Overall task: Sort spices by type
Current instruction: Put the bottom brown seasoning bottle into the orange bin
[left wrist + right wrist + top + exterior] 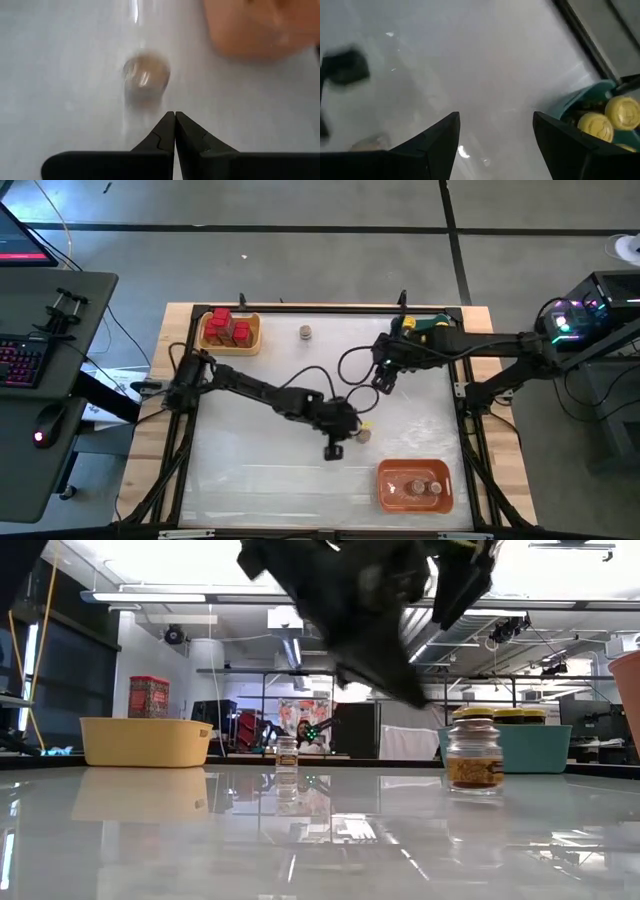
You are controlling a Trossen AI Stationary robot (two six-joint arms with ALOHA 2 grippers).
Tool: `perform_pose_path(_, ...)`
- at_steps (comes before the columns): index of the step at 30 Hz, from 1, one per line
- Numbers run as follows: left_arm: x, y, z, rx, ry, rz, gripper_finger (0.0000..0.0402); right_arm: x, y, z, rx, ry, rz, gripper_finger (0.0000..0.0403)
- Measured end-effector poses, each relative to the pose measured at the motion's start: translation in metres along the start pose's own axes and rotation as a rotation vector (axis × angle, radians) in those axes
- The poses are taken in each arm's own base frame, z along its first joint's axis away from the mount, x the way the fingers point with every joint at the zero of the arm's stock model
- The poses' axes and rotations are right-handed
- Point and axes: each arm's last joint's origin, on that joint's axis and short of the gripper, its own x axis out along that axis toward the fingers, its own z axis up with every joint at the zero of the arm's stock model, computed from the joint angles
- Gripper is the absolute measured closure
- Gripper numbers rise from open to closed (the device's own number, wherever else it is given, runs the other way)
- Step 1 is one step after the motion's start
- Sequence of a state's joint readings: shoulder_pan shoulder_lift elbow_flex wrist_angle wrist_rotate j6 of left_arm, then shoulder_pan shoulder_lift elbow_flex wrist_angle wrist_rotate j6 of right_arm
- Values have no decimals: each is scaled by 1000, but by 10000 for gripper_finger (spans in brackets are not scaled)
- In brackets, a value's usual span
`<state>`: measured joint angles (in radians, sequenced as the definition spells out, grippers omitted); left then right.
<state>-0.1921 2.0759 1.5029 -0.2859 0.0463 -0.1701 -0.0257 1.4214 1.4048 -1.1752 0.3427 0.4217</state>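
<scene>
Overhead, the left tool, clenched and empty, hovers at bench centre beside a small round grey-brown jar. The right tool, released, is moving at one o'clock. Next, likely: the right tool grasps the jar, carries it to the orange plastic tray at five o'clock.

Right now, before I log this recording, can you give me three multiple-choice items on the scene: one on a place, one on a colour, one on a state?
1. Where do the red boxy spice containers lie?
A. in the yellow plastic tray
B. in the orange tray
C. loose on the table

2. What colour are the jar lids in the teal plastic tray?
A. red
B. yellow
C. black

3. How are the left gripper's fingers?
A. open wide
B. shut on a jar
C. shut on nothing

Answers:
1 A: the red boxy spice containers sit inside the yellow plastic tray.
2 B: the jar lids in the teal plastic tray are yellow.
3 C: the left gripper is shut, with the small round grey-brown jar ahead of it, apart.
</scene>
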Motion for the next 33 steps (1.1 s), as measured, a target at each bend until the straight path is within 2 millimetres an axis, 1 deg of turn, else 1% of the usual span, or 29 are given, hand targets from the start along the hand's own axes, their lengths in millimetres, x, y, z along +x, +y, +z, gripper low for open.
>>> perform_pose_path(2, -15, 1, -4, 17, 92, 20, 401, -8, -3, -3, 9, 7, 65, 155)
perform_pose_path(4, -26, 0, -11, 39, 167, 52, 401, -15, -2, -6, 10, 22, 166, 155)
perform_pose_path(6, -36, -2, -25, 41, 210, 58, 401, -22, 2, -10, -4, 32, 252, 155)
perform_pose_path(7, -42, -2, -33, 21, 200, 56, 401, -25, 4, -12, -2, 37, 282, 155)
perform_pose_path(9, -53, -4, -49, -54, 143, 47, 401, -25, 13, -17, 26, 57, 344, 155)
perform_pose_path(11, -65, -5, -68, -165, 82, 48, 401, -18, 25, -21, 99, 83, 424, 155)
perform_pose_path(14, -80, -5, -97, -340, -24, 69, 401, 4, 48, -30, 196, 132, 500, 155)
perform_pose_path(16, -91, -5, -106, -451, -121, 70, 401, 22, 64, -37, 198, 144, 478, 155)
perform_pose_path(17, -97, -4, -109, -501, -160, 72, 401, 31, 70, -40, 176, 144, 460, 155)
perform_pose_path(18, -102, -4, -113, -545, -192, 80, 401, 39, 78, -42, 115, 128, 454, 155)
perform_pose_path(20, -109, -2, -114, -615, -251, 92, 401, 48, 94, -45, -80, 79, 462, 155)
perform_pose_path(22, -117, -1, -111, -646, -298, 110, 401, 53, 107, -48, -245, 34, 466, 155)
perform_pose_path(25, -128, -1, -103, -658, -387, 108, 401, 62, 118, -52, -430, 19, 464, 155)
perform_pose_path(27, -130, -1, -100, -656, -421, 108, 401, 69, 121, -54, -495, 27, 457, 155)
perform_pose_path(29, -131, -1, -98, -652, -447, 102, 401, 78, 125, -57, -532, 75, 486, 155)
perform_pose_path(33, -129, -2, -98, -651, -447, 108, 401, 95, 131, -63, -617, 149, 481, 155)
